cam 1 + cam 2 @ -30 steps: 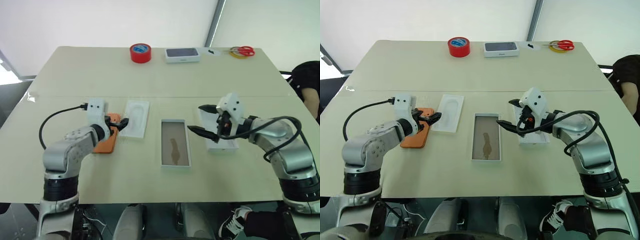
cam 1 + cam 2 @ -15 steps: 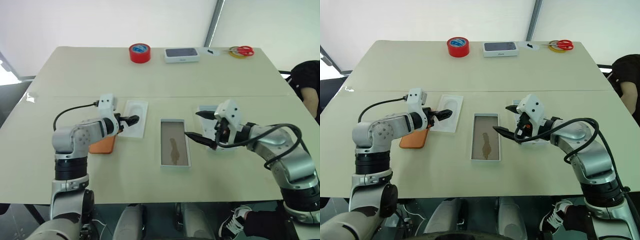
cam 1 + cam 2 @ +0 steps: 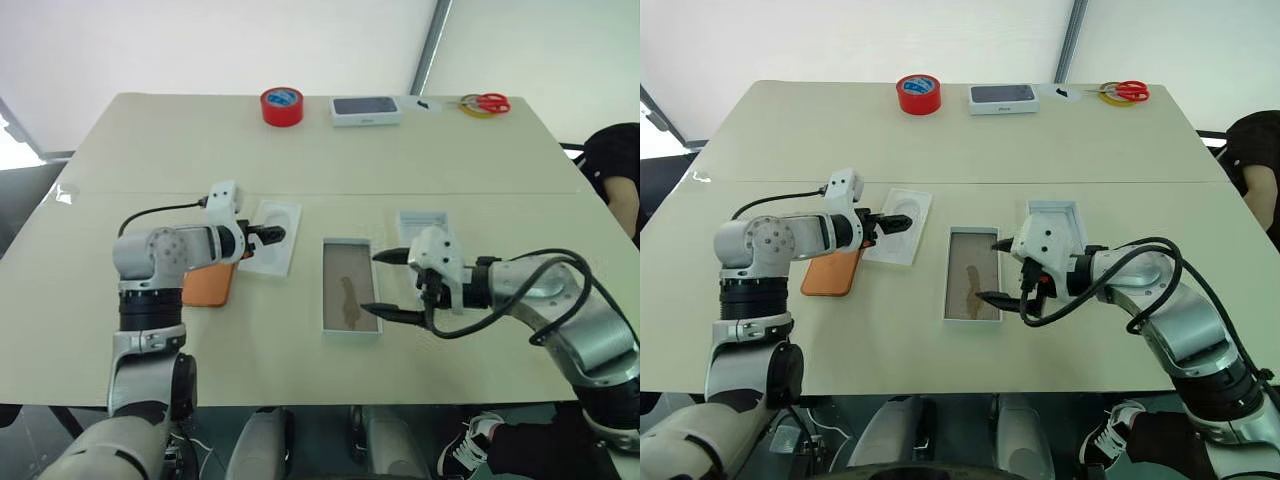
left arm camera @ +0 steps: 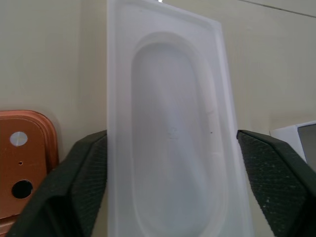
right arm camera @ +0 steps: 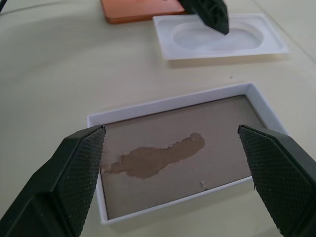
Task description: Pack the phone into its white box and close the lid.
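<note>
The right gripper (image 3: 392, 284) is holding its two black fingers spread wide apart, grasping nothing, and is hanging beside the right edge of the white box (image 3: 350, 287), near the centre of the head view. In the right wrist view, the two fingers (image 5: 74, 173) are standing on either side of the box's brown floor with its darker smudge. The left gripper (image 3: 270, 234) is reaching over the middle of the flat white insert (image 3: 271, 237) at centre left. In the left wrist view, its two fingers (image 4: 84, 182) are framing the insert's long edges with the jaws released; whether they are touching the insert I cannot tell.

One phone (image 3: 210, 286), orange and lying back up, is sitting on the table (image 3: 150, 150) at left of centre, just left of the insert and partly under the left arm. One lid (image 3: 1053, 222) is lying inside-up to the right of the box, behind the right gripper. So three shallow white pieces are lying in a row across the middle: insert, box, lid.

Along the top edge of the table are one red tape roll (image 3: 282, 105), one white box with a dark top (image 3: 366, 109) and one pair of red-handled scissors (image 3: 485, 102). A person's dark sleeve (image 3: 615, 165) is showing at the right edge of the frame.
</note>
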Available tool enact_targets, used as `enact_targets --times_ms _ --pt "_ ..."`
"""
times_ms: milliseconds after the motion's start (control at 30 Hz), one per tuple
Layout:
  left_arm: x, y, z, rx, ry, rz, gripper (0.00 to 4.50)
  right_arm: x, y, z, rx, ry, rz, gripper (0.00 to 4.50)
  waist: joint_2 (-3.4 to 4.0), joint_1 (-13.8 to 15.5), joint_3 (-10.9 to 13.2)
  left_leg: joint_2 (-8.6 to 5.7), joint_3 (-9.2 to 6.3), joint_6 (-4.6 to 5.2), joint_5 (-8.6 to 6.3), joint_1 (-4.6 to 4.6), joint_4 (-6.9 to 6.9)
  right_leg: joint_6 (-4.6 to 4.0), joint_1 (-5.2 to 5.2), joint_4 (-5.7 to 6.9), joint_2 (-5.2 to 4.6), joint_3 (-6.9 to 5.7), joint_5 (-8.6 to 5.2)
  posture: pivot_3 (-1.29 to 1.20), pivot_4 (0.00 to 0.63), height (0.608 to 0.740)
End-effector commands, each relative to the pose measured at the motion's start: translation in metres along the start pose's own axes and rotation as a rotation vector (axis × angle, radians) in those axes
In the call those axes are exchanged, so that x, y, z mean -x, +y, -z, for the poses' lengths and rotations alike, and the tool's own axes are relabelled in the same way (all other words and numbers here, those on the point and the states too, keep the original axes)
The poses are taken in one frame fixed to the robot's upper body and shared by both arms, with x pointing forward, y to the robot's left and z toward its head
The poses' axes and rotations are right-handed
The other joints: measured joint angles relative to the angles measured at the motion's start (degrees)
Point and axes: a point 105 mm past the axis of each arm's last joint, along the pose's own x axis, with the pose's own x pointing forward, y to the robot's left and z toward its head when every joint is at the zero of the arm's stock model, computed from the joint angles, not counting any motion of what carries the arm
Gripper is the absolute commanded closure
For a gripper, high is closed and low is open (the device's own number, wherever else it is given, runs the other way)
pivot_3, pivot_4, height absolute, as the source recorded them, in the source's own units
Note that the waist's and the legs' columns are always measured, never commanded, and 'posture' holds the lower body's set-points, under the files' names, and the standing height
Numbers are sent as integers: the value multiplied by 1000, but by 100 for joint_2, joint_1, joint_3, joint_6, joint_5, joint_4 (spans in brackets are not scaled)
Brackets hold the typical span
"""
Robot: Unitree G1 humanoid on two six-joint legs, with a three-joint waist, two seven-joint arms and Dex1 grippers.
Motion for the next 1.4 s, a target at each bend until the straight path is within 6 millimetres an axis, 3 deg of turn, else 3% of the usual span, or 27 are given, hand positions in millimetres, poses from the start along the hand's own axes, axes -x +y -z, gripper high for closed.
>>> enact_targets --times_ms 33,200,467,667,867,1033,1333,1400 --pt "-3 3 2 33 25 -10 1846 -1 5 -11 86 7 -32 0 0 -1 0 0 0 0 0 0 0 0 0 0 0 0 0 0 150 732" --pt "-1 6 1 47 22 -19 4489 -4 6 -11 94 24 -43 0 -1 6 -1 0 -2 -3 2 0 0 0 0 0 -1 -1 0 0 150 732" --pt "9 7 -7 109 -55 14 4489 -10 -3 -10 83 44 9 0 -2 -5 0 1 -2 -4 2 0 0 0 0 0 -2 -1 0 0 150 732" --pt "33 17 -15 189 -160 35 4489 -10 -7 -11 57 21 36 0 -3 -8 0 1 -2 -5 3 -2 -1 0 -3 0 -3 -1 1 0 150 732" --pt "58 20 -20 202 -224 46 4489 -7 14 -14 84 34 -76 0 -5 -2 1 1 -3 -6 3 -2 -1 0 -2 -1 -4 -1 0 0 150 732" --pt "68 23 -15 198 -229 27 4489 -19 46 5 90 177 -212 0 -5 -11 1 1 -4 -6 3 -2 -1 0 -2 -1 -4 -2 0 0 150 732" --pt "68 22 -8 203 -213 15 4489 -38 38 28 59 291 -165 0 -6 -5 2 0 -4 -10 5 -2 -1 -3 -2 -1 -4 -2 -1 0 150 732" --pt "68 22 -8 203 -212 13 4500 -40 37 28 63 298 -165 518 -7 -6 2 0 -4 -11 5 -3 -1 -3 -3 -2 -4 -2 -1 0 150 732"
